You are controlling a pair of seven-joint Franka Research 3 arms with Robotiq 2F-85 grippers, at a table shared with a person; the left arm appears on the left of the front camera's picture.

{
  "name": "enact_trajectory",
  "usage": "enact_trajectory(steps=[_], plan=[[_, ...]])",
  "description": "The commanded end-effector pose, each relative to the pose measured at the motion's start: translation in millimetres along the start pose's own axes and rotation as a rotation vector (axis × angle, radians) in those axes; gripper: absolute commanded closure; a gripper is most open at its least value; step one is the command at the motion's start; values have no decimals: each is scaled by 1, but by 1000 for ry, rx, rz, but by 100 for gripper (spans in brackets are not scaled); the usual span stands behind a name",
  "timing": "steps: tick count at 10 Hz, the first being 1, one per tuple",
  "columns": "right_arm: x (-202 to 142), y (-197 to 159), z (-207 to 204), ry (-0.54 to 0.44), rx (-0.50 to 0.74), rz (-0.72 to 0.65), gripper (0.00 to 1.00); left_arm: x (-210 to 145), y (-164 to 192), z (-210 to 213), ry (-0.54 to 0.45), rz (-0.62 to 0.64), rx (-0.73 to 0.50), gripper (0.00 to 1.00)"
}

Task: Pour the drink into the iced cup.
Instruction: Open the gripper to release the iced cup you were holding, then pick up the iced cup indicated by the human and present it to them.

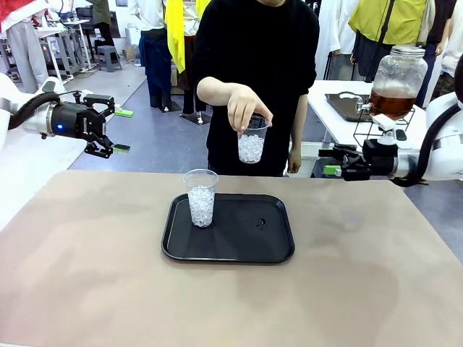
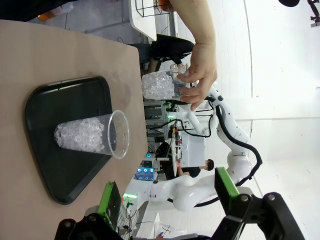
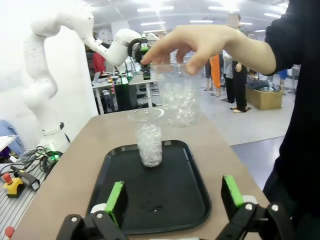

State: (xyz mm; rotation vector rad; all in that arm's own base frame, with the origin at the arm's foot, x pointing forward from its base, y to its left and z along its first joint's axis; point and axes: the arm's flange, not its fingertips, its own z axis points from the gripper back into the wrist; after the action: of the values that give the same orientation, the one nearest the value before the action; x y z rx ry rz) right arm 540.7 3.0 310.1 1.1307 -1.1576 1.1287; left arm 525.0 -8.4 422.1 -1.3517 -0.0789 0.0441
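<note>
Drink (image 1: 393, 103) sits amber in the glass jar (image 1: 399, 72) on a wire rack (image 1: 362, 134) at the far right, behind the right arm and well apart from both cups, so by the look of it nothing has been poured yet.

Risks, left to right: the left gripper (image 1: 121, 130) hangs beyond the table's (image 1: 87, 275) left edge with jaws spread and nothing in them. A careless sweep inward could topple the ice-filled cup (image 1: 201, 199) standing on the black tray (image 1: 170, 242) (light plastic, so it probably tips easily). The person's hand (image 1: 246, 108) pinches a second cup of ice (image 1: 251, 142) by the rim, held in the air above the tray's far side; an arm moving now might strike it. The right gripper (image 1: 327, 160), likewise wide open and empty, points inward near the table's far right edge, with the jar behind it.
</note>
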Motion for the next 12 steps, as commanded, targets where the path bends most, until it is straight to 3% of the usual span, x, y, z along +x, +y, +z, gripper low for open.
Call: enact_trajectory(steps=[1,2,3,4,12], plan=[[-5,2,1,-18,69,-4,0,0,-2,0,-4,-8,-6,0],[-6,1,-1,0,89,-19,0,0,-2,0,-4,-8,-6,0],[-2,-6,-18,94,62,33,0,0,-2,0,-4,-8,-6,0],[-8,5,0,-8,52,-18,0,0,-2,0,-4,-8,-6,0],[-8,5,0,-8,52,-18,0,0,-2,0,-4,-8,-6,0]])
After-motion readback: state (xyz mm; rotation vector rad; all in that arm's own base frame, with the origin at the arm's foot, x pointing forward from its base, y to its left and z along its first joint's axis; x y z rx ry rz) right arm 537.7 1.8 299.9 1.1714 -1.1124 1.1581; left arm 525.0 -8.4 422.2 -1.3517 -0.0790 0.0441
